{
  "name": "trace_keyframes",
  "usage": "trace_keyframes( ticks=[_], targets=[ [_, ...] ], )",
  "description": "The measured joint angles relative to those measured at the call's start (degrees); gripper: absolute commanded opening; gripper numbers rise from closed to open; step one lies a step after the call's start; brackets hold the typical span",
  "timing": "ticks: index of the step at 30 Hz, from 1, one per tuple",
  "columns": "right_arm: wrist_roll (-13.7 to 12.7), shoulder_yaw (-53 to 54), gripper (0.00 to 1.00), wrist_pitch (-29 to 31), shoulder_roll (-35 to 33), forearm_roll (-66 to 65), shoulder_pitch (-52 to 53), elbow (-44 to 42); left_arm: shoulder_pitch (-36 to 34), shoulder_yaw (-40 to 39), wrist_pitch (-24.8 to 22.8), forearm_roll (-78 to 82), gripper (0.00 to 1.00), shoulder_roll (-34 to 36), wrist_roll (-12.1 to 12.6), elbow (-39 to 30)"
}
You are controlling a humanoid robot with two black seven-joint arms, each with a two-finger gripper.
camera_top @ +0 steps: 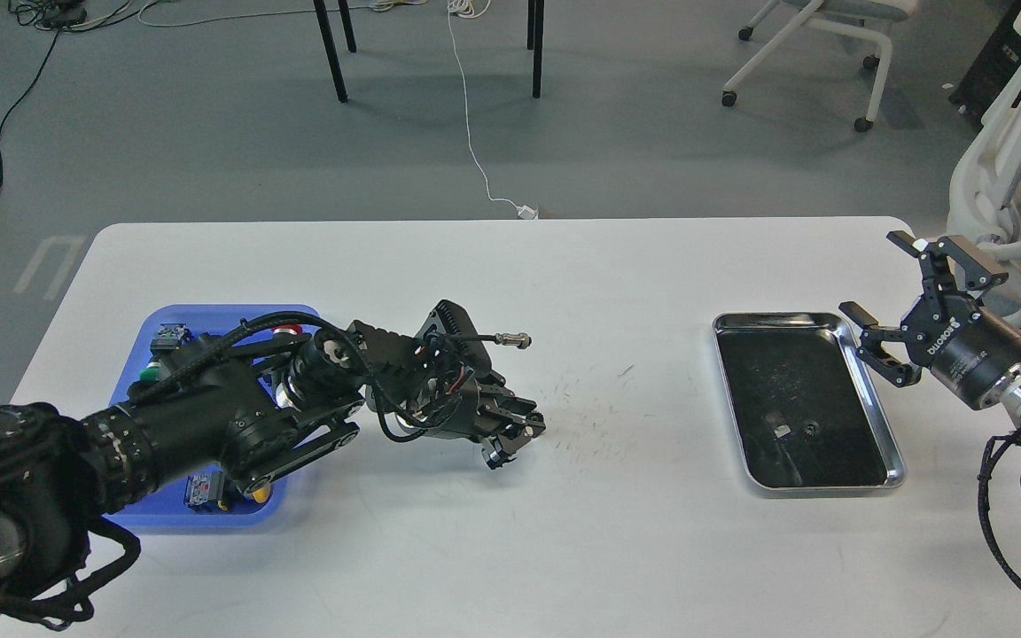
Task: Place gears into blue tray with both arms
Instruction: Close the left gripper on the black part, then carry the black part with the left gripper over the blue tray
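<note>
The blue tray (175,517) lies at the table's left, mostly covered by my left arm, with coloured push-button switches (206,490) in it. Right of the tray, low over the white table, my left gripper (529,426) has its fingers drawn together on a tiny black gear that barely shows between them. A second small black gear (810,429) lies in the silver tray (893,443) at the right. Just past that tray's far right corner my right gripper (874,274) hangs open, holding nothing.
A small white scrap (781,430) lies beside the gear in the silver tray. Faint dark scuff marks (595,412) cover the table between the two trays. A cable connector (515,338) sticks out from the left wrist. Office chairs stand beyond the table's right end.
</note>
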Motion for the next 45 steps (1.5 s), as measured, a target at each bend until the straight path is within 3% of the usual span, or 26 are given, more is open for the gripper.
trace_keyframes(
  ticks=[11,21,26,30,35,45],
  targets=[
    [0.00,0.00,0.97,0.00,-0.03,0.00,0.00,0.05,-2.75,-0.13,1.48,0.01,0.08,1.56,-0.04,-1.57],
    [0.00,-0.09,0.97,0.00,0.53,-0.15,0.22,-0.01,-8.21,0.06,0.15,0.01,0.10,25.20,-0.03,-15.91],
    [0.01,-0.19,0.97,-0.02,0.80,-0.37,0.47,0.02,-4.43,0.18,0.07,0.02,0.10,38.38,-0.01,-19.77],
    [0.01,-0.18,0.97,-0.02,0.80,-0.43,0.52,0.02,-1.17,0.19,0.17,-0.13,0.10,44.49,0.00,-19.92],
    [0.01,-0.18,0.97,-0.02,0.80,-0.50,0.52,-0.08,2.21,0.18,0.70,-0.35,0.11,46.79,-0.02,-19.25],
    [0.01,-0.13,0.97,0.00,0.67,-0.61,0.53,-0.17,4.91,-0.60,1.09,-1.31,0.11,44.72,-0.01,-14.12]
  ],
)
